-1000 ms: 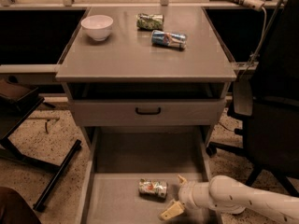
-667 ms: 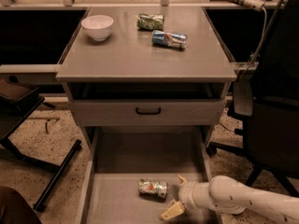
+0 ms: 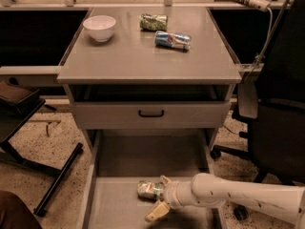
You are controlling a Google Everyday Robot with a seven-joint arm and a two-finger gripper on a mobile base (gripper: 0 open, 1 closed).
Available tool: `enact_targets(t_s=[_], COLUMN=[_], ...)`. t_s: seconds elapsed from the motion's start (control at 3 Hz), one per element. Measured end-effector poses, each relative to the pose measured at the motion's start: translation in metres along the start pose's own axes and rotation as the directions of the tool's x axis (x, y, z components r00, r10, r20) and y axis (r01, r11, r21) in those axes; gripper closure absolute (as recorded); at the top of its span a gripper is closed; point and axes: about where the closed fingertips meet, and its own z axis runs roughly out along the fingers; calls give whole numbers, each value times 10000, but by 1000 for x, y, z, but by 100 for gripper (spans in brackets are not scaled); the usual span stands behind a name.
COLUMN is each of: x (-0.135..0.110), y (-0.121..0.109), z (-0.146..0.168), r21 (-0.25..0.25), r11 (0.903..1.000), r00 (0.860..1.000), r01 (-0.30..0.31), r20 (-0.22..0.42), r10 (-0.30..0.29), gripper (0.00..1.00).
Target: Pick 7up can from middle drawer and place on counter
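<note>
The 7up can [image 3: 148, 190] lies on its side on the floor of the open middle drawer [image 3: 119, 209], at the bottom of the camera view. My gripper [image 3: 158, 198] reaches in from the right on a white arm and is open. One fingertip [image 3: 165, 179] is just beyond the can's right end and the other [image 3: 154, 213] is in front of it, so the can's right end sits between them. The counter [image 3: 133, 56] is the grey cabinet top above.
On the counter stand a white bowl [image 3: 99, 27], a dark green can [image 3: 153, 22] and a blue-silver-red can [image 3: 172, 39], both lying down. A closed drawer front with a black handle [image 3: 151, 113] is above the open drawer. A black chair [image 3: 281, 118] stands at the right, and a black stand [image 3: 28, 128] at the left.
My gripper has moved a little left along the drawer floor, so its fingers now straddle the can's right end. The can has moved slightly left.
</note>
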Motion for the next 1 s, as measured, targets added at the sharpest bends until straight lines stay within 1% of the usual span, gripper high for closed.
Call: enact_targets(t_s=[0.33, 0.67, 1.0], x=[0, 0, -10], y=[-1, -1, 7], z=[19, 19, 21], r21=[-212, -212, -27], r11=[9998, 9998, 9997], r00=[9997, 9997, 9987], r01=[0, 0, 248], r20=[-253, -253, -444], r10=[-5, -5, -249], gripper=[0, 0, 0])
